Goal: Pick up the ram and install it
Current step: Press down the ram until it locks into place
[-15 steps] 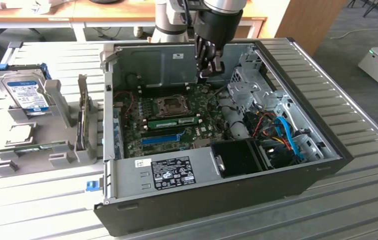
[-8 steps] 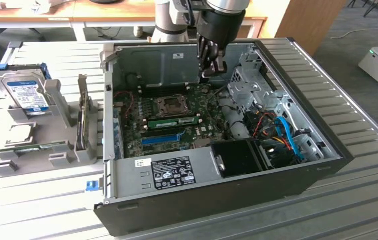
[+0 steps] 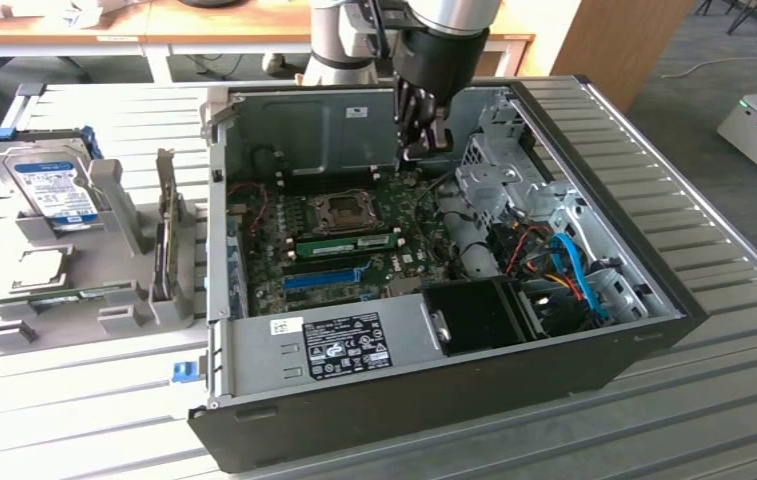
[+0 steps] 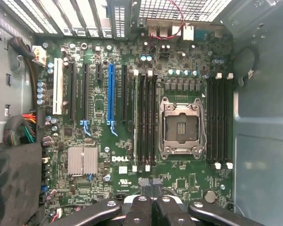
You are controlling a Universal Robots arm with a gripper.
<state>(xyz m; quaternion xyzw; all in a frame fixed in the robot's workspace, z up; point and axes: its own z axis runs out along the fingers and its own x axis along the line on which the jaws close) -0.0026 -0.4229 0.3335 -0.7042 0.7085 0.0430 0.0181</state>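
The open computer case (image 3: 392, 410) lay on its side on the ribbed metal worktop (image 3: 698, 430), with the motherboard (image 3: 392, 215) facing up. The arm's tool (image 3: 412, 152) pointed down at the board's edge near the case's drive cage, its fingers pressed together. The ram (image 3: 351, 243), a green stick, sat in a slot just beside the CPU socket (image 3: 347, 210), and a blue slot (image 3: 322, 278) lay nearer the camera. Toward the exterior view's left, a grey rack (image 3: 111, 200) held a hard drive (image 3: 55, 188) upright.
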